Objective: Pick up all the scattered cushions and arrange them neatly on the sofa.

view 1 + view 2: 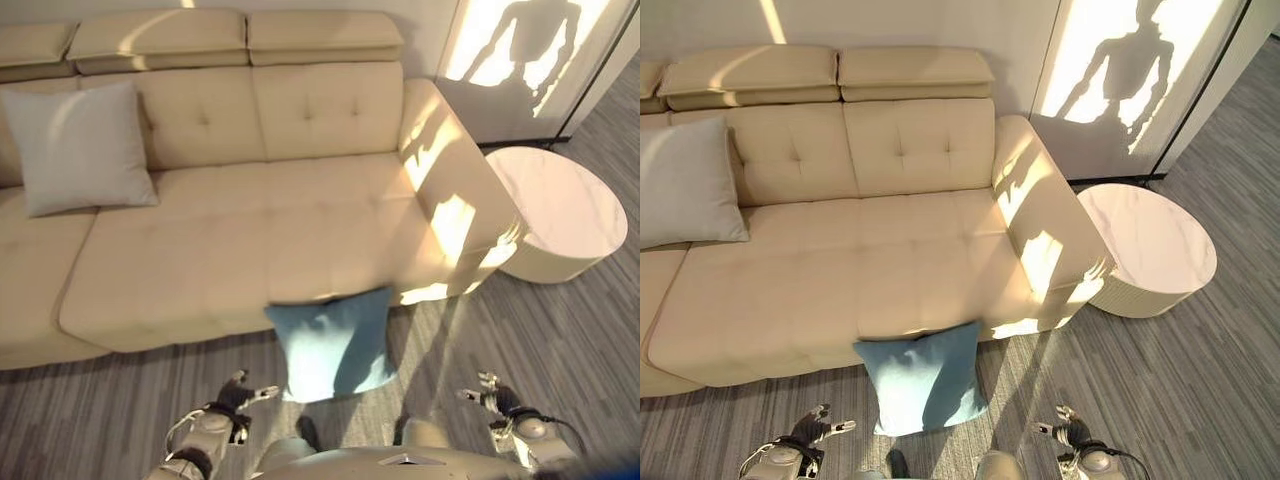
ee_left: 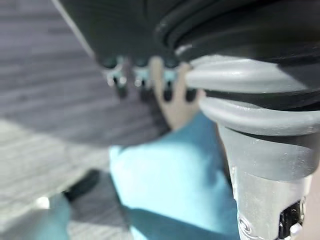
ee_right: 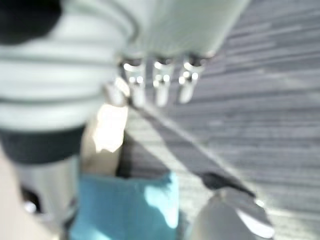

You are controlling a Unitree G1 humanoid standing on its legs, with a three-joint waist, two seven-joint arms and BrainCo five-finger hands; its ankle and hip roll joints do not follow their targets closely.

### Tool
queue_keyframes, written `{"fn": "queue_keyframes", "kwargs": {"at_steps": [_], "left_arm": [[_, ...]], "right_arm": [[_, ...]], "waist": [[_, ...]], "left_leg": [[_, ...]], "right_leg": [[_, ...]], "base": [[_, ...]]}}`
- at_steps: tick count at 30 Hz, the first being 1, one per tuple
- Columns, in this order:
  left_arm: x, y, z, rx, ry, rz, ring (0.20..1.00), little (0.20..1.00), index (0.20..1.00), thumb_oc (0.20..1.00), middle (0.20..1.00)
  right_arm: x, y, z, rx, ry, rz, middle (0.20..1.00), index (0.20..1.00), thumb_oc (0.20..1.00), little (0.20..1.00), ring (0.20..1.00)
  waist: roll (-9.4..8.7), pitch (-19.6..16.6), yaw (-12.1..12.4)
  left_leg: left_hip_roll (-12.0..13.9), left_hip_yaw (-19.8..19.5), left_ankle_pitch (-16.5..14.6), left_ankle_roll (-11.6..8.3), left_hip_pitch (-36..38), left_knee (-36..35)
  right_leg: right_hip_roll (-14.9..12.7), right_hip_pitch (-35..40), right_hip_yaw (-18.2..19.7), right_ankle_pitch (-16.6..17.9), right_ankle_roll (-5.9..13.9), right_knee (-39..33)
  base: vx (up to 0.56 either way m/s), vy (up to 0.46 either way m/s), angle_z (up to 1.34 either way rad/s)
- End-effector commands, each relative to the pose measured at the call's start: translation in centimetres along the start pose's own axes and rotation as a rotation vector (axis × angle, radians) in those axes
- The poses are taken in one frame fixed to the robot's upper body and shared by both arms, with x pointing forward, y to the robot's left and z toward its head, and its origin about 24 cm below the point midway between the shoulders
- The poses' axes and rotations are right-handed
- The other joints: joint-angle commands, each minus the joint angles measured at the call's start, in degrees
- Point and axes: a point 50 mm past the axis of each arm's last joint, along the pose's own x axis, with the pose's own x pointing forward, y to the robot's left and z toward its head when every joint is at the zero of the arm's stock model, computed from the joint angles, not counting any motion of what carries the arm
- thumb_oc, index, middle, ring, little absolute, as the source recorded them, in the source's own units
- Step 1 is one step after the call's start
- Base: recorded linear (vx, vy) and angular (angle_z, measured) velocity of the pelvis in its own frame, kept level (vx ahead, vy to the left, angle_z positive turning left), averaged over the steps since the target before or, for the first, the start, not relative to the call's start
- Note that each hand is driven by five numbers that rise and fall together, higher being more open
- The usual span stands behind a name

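A light blue cushion (image 1: 335, 345) stands on the floor, leaning against the front of the beige sofa (image 1: 250, 240). A pale grey cushion (image 1: 80, 148) rests upright against the sofa's backrest at the left. My left hand (image 1: 240, 391) hangs low just left of the blue cushion, fingers relaxed and holding nothing. My right hand (image 1: 490, 392) hangs to the right of it, also open and apart from the cushion. The blue cushion (image 2: 175, 170) shows past my left hand's fingers (image 2: 145, 90) in the left wrist view, and the blue cushion (image 3: 125, 210) shows again in the right wrist view.
A round white side table (image 1: 560, 215) stands by the sofa's right armrest (image 1: 455, 190). Grey striped carpet (image 1: 560, 350) covers the floor in front. A wall (image 1: 520, 60) with sunlit panels rises behind the table.
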Motion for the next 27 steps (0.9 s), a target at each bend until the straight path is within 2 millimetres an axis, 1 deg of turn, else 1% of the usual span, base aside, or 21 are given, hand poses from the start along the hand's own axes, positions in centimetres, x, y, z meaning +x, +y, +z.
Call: {"fn": "queue_keyframes", "kwargs": {"at_steps": [1, 4, 5, 7, 8, 9, 10, 11, 12, 13, 14, 15, 16, 17, 18, 22, 23, 24, 25, 26, 27], "left_arm": [[0.2, 1.1, 1.6, -0.013, -0.077, 0.037, 1.000, 1.000, 1.000, 1.000, 1.000], [0.1, 0.9, 1.3, -0.013, -0.074, 0.029, 1.000, 1.000, 1.000, 1.000, 1.000], [0.1, 0.9, 1.3, -0.013, -0.074, 0.029, 1.000, 1.000, 1.000, 1.000, 1.000], [0.2, 0.6, 2.1, -0.011, -0.102, 0.025, 1.000, 1.000, 1.000, 1.000, 1.000], [0.2, 0.7, 2.1, -0.011, -0.102, 0.025, 1.000, 1.000, 1.000, 1.000, 1.000], [0.4, 0.7, 3.6, -0.019, -0.154, 0.034, 1.000, 1.000, 1.000, 1.000, 1.000], [0.5, 0.7, 4.7, -0.024, -0.187, 0.040, 1.000, 1.000, 1.000, 1.000, 1.000], [0.6, 0.9, 6.5, -0.037, -0.243, 0.050, 1.000, 1.000, 1.000, 1.000, 1.000], [0.6, 0.9, 6.5, -0.038, -0.243, 0.050, 1.000, 1.000, 1.000, 1.000, 1.000], [0.6, 1.2, 9.8, -0.055, -0.342, 0.075, 1.000, 1.000, 1.000, 1.000, 1.000], [0.5, 1.5, 11.4, -0.057, -0.389, 0.089, 1.000, 1.000, 1.000, 1.000, 1.000], [0.5, 1.5, 11.4, -0.057, -0.389, 0.089, 1.000, 1.000, 1.000, 1.000, 1.000], [0.4, 1.6, 13.0, -0.057, -0.438, 0.103, 1.000, 1.000, 1.000, 1.000, 1.000], [0.1, 1.8, 14.3, -0.067, -0.480, 0.112, 1.000, 1.000, 1.000, 1.000, 1.000], [0.0, 1.9, 15.5, -0.077, -0.515, 0.117, 1.000, 1.000, 1.000, 1.000, 1.000], [-1.2, 3.0, 20.7, -0.125, -0.663, 0.178, 1.000, 1.000, 1.000, 1.000, 1.000], [-1.9, 3.7, 23.3, -0.136, -0.725, 0.221, 1.000, 1.000, 1.000, 1.000, 1.000], [-2.4, 4.0, 24.6, -0.141, -0.757, 0.241, 1.000, 1.000, 1.000, 1.000, 1.000], [-2.4, 4.0, 24.7, -0.142, -0.759, 0.241, 1.000, 1.000, 1.000, 1.000, 1.000], [-2.9, 4.5, 26.0, -0.137, -0.785, 0.263, 1.000, 1.000, 1.000, 1.000, 1.000], [-4.0, 5.5, 28.3, -0.158, -0.842, 0.301, 1.000, 1.000, 1.000, 1.000, 1.000]], "right_arm": [[0.1, -2.1, 0.9, -0.027, -0.043, -0.061, 1.000, 1.000, 1.000, 1.000, 1.000], [-0.1, -2.5, 0.7, -0.017, -0.046, -0.075, 1.000, 1.000, 1.000, 1.000, 1.000], [-0.1, -2.5, 0.7, -0.017, -0.046, -0.075, 1.000, 1.000, 1.000, 1.000, 1.000], [-0.2, -2.6, 0.5, -0.010, -0.042, -0.082, 1.000, 1.000, 1.000, 1.000, 1.000], [-0.2, -2.6, 0.5, -0.010, -0.042, -0.082, 1.000, 1.000, 1.000, 1.000, 1.000], [0.0, -2.7, 1.1, -0.003, -0.057, -0.092, 1.000, 1.000, 1.000, 1.000, 1.000], [0.1, -2.8, 1.5, -0.002, -0.070, -0.100, 1.000, 1.000, 1.000, 1.000, 1.000], [0.4, -2.9, 2.6, -0.001, -0.097, -0.110, 1.000, 1.000, 1.000, 1.000, 1.000], [0.4, -2.9, 2.6, -0.001, -0.098, -0.110, 1.000, 1.000, 1.000, 1.000, 1.000], [0.9, -3.2, 5.1, 0.012, -0.167, -0.133, 1.000, 1.000, 1.000, 1.000, 1.000], [1.0, -3.3, 6.4, 0.022, -0.208, -0.146, 1.000, 1.000, 1.000, 1.000, 1.000], [1.0, -3.3, 6.4, 0.022, -0.208, -0.146, 1.000, 1.000, 1.000, 1.000, 1.000], [1.1, -3.4, 7.8, 0.032, -0.253, -0.154, 1.000, 1.000, 1.000, 1.000, 1.000], [1.1, -3.6, 9.0, 0.035, -0.292, -0.168, 1.000, 1.000, 1.000, 1.000, 1.000], [1.0, -3.7, 10.3, 0.041, -0.333, -0.180, 1.000, 1.000, 1.000, 1.000, 1.000], [0.4, -4.4, 17.0, 0.058, -0.536, -0.248, 1.000, 1.000, 1.000, 1.000, 1.000], [-0.4, -4.7, 20.4, 0.057, -0.639, -0.282, 1.000, 1.000, 1.000, 1.000, 1.000], [-0.8, -5.0, 22.0, 0.059, -0.688, -0.302, 1.000, 1.000, 1.000, 1.000, 1.000], [-0.9, -5.0, 22.0, 0.060, -0.689, -0.303, 1.000, 1.000, 1.000, 1.000, 1.000], [-1.4, -5.1, 23.6, 0.061, -0.737, -0.318, 1.000, 1.000, 1.000, 1.000, 1.000], [-2.4, -5.6, 26.4, 0.048, -0.821, -0.353, 1.000, 1.000, 1.000, 1.000, 1.000]], "waist": [[-1.75, 0.2, 0.1], [-1.69, 0.3, 0.0], [-1.68, 0.3, -0.1], [-1.71, 1.2, -0.1], [-1.70, 1.2, -0.2], [-1.64, 2.5, -0.3], [-1.57, 3.6, -0.2], [-1.36, 5.1, -0.2], [-1.32, 5.0, -0.3], [-0.71, 7.1, -0.3], [-0.51, 7.6, -0.3], [-0.51, 7.5, -0.3], [-0.21, 8.2, -0.3], [0.10, 8.5, -0.2], [0.57, 8.7, -0.3], [1.49, 10.1, -0.6], [1.95, 10.6, -0.8], [2.25, 10.7, -0.9], [2.27, 10.4, -0.9], [2.53, 10.7, -0.9], [2.83, 10.9, -1.1]], "left_leg": [[1.9, -4.9, -4.5, -3.37, -4.8, 8.8], [2.8, -5.6, -3.8, -4.27, -5.4, 8.6], [2.8, -5.7, -3.8, -4.27, -5.4, 8.6], [3.7, -6.4, -3.3, -4.80, -7.0, 9.2], [3.7, -6.4, -3.3, -4.81, -7.0, 9.3], [4.0, -7.0, -3.0, -5.01, -9.0, 9.9], [4.1, -7.4, -2.8, -5.00, -10.3, 10.4], [4.2, -7.8, -2.4, -5.05, -12.5, 11.0], [4.3, -7.9, -2.7, -5.06, -12.8, 11.4], [4.4, -8.6, -2.0, -4.96, -17.8, 12.8], [4.5, -9.0, -1.7, -4.95, -20.6, 13.9], [4.5, -9.0, -1.7, -4.95, -20.6, 13.9], [4.6, -9.2, -1.3, -4.99, -22.9, 14.4], [4.9, -9.8, -2.5, -5.56, -24.8, 15.8], [5.0, -9.8, -2.2, -5.60, -26.7, 16.2], [6.3, -9.7, -1.0, -6.19, -36.8, 19.2], [6.9, -10.1, -0.7, -6.27, -42.0, 20.9], [7.2, -10.1, -0.5, -6.38, -44.2, 21.4], [7.2, -10.1, -0.6, -6.37, -44.7, 21.6], [7.5, -10.2, -0.3, -6.53, -47.0, 22.3], [8.0, -10.6, -0.7, -6.40, -52.4, 24.9]], "right_leg": [[0.4, 5.3, -0.6, 3.3, 1.82, -8.7], [1.1, 6.1, -1.8, 2.8, 1.38, -9.0], [1.1, 6.1, -1.9, 2.8, 1.37, -9.0], [1.3, 5.7, -3.1, 2.0, 0.75, -8.2], [1.3, 5.7, -3.1, 2.0, 0.74, -8.2], [1.3, 3.8, -3.5, 1.6, 0.41, -6.9], [1.2, 2.2, -3.5, 1.7, 0.26, -5.9], [1.0, -0.5, -3.6, 1.7, 0.08, -4.1], [1.0, -0.8, -3.6, 1.5, 0.07, -3.8], [0.7, -6.7, -3.2, 1.3, -0.30, -0.1], [0.6, -9.5, -3.4, 1.1, -0.55, 1.5], [0.6, -9.5, -3.4, 1.1, -0.55, 1.5], [0.6, -11.8, -3.5, 0.9, -0.74, 2.6], [0.5, -13.9, -3.1, -0.7, -0.54, 4.6], [0.3, -16.0, -3.2, -0.9, -0.67, 5.5], [-0.5, -26.8, -2.6, -1.4, -1.11, 10.3], [-0.8, -32.2, -1.9, -1.6, -1.20, 12.8], [-0.9, -34.7, -1.6, -1.7, -1.16, 13.7], [-0.9, -35.1, -1.6, -1.8, -1.17, 13.9], [-1.1, -37.6, -1.3, -1.8, -1.16, 15.1], [-1.7, -42.8, -0.6, -2.2, -1.16, 18.2]], "base": [[-0.01, -0.140, 0.10], [0.00, -0.112, 0.23], [-0.04, -0.140, 0.34], [-0.06, -0.088, 0.31], [-0.12, -0.071, 0.22], [-0.17, -0.059, 0.17], [-0.29, -0.074, 0.16], [-0.19, -0.031, 0.17], [-0.34, -0.025, 0.24], [-0.31, -0.019, 0.26], [-0.31, -0.019, 0.25], [-0.15, -0.024, 0.18], [-0.05, -0.031, 0.07], [-0.09, -0.032, 0.02], [-0.08, -0.038, -0.01], [-0.16, -0.016, 0.02], [-0.17, 0.009, 0.02], [-0.12, 0.013, -0.01], [-0.06, -0.001, -0.04], [-0.06, 0.014, 0.02], [-0.08, 0.016, 0.05]]}}
